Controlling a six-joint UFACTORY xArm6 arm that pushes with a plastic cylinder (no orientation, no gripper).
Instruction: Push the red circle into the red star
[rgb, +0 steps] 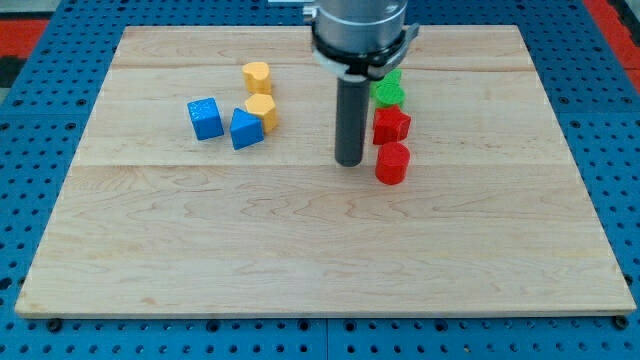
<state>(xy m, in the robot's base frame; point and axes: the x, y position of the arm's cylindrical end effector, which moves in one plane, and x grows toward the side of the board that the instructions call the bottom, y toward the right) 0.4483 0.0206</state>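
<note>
Pale wooden board (300, 260) on blue pegboard; no readable writing or labels anywhere. My tip (349, 163), a bare dark rod holding nothing, sits just to the view's left of the red circle block (392, 163), small gap between. Red star block (391, 125) lies just above the circle toward the view's top, nearly touching. Green block (388, 92) sits above the star. Circle must go toward the view's top, so the tip likely needs to get below it first.
</note>
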